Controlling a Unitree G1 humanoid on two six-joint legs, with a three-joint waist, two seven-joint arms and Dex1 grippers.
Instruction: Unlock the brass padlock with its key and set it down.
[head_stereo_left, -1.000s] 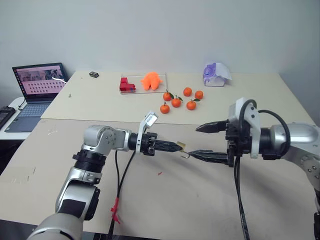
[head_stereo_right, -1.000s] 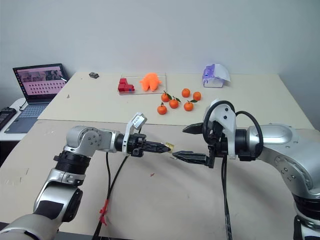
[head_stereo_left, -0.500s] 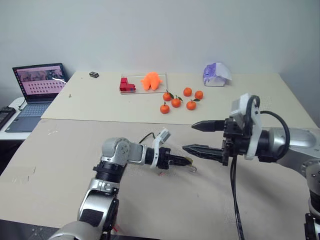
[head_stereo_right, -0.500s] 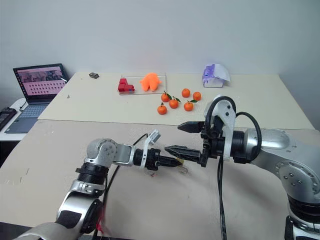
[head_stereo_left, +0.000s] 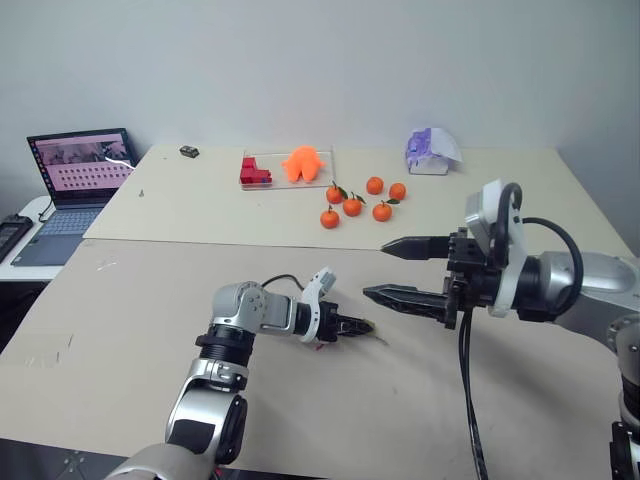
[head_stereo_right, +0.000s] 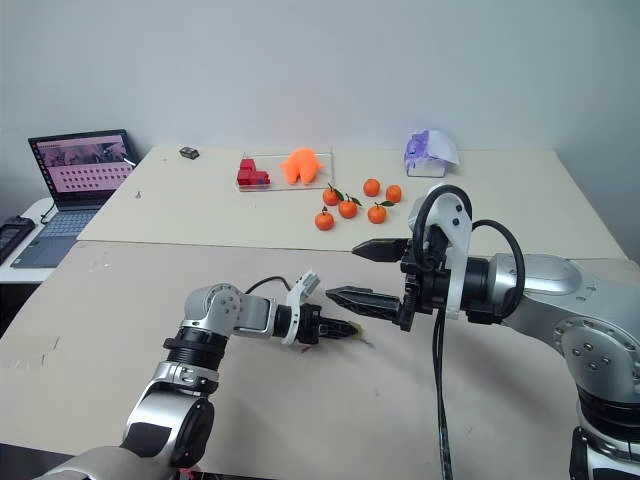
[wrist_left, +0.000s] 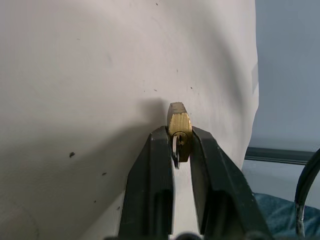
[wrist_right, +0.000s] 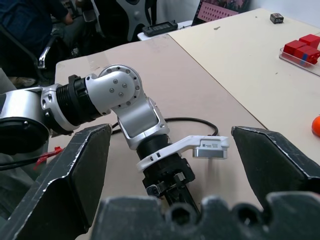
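Observation:
The brass padlock (wrist_left: 179, 124) is a tiny gold body touching the tan tabletop (head_stereo_left: 120, 330), with a thin silvery piece at its near end. My left gripper (head_stereo_left: 362, 327) lies low and almost level over the table. Its two black fingers (wrist_left: 157, 150) press the padlock's sides, so it is shut on it. My right gripper (head_stereo_left: 375, 270) hovers just right of and above the padlock, open wide and holding nothing. The key is too small to make out.
Several tangerines (head_stereo_left: 352, 205) lie at mid table beyond the grippers. Behind them a clear tray holds red blocks (head_stereo_left: 254, 170) and an orange toy (head_stereo_left: 303, 162). A purple-white object (head_stereo_left: 431, 148) sits at the back right, a laptop (head_stereo_left: 80, 165) at the far left.
My left gripper has come down from mid-air to the tabletop with the padlock and rolled its wrist. The right gripper has stayed open and nearly still.

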